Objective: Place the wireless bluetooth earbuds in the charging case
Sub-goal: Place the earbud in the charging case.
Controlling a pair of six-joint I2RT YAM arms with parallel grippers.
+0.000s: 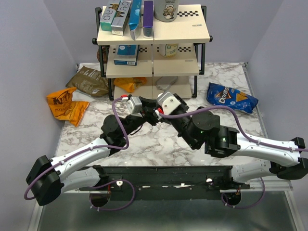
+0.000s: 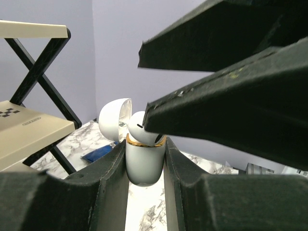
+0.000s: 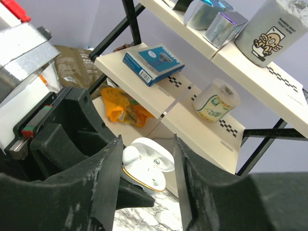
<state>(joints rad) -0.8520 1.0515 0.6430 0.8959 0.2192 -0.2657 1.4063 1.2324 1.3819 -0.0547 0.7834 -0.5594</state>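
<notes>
Our left gripper (image 2: 143, 155) pinches the white case (image 2: 143, 169), lid open, over the table's (image 1: 159, 144) middle; we see one white earbud (image 2: 139, 130) sitting in it, our right gripper (image 3: 147, 144) spread just above.

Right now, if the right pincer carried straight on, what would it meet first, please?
Most likely the open white charging case, held in the left pincer, directly ahead; depth is unclear.

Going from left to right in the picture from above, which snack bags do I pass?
First the orange bag → brown bag → yellow bag under the rack → blue bag.
</notes>
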